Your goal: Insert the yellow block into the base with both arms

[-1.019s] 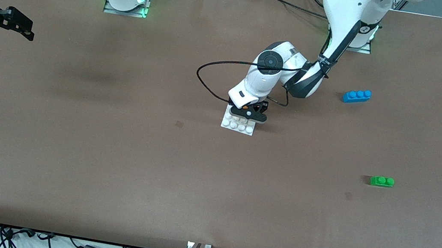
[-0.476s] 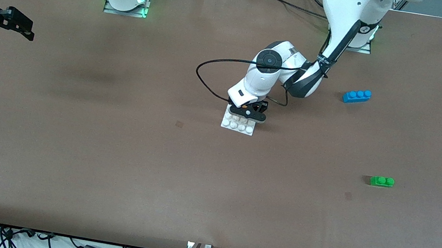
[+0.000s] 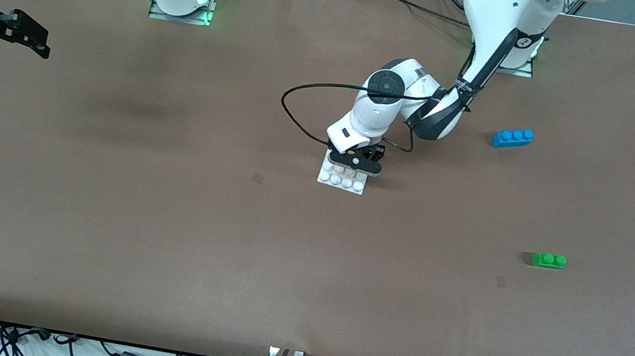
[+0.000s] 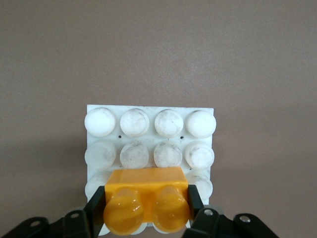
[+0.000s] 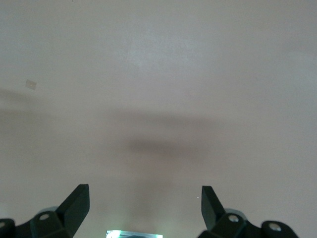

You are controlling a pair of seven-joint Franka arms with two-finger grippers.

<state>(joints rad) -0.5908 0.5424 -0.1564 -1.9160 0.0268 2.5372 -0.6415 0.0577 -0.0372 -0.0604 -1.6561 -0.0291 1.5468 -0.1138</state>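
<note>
Brown table (image 3: 163, 212): left hand (image 4: 146, 210), yellow block (image 4: 147, 198) held still over base (image 4: 148, 111).

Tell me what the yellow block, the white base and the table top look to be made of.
Yellow block, in the left pincer over the base: likely moulded plastic, glossy; its rounded studs catch highlights.
Base: probably the same sort of plastic, duller; its white studs show grey scuffs and specks.
Table: matt brown sheet, perhaps paper or board; faint creases, no glare. Hard to tell which.
</note>
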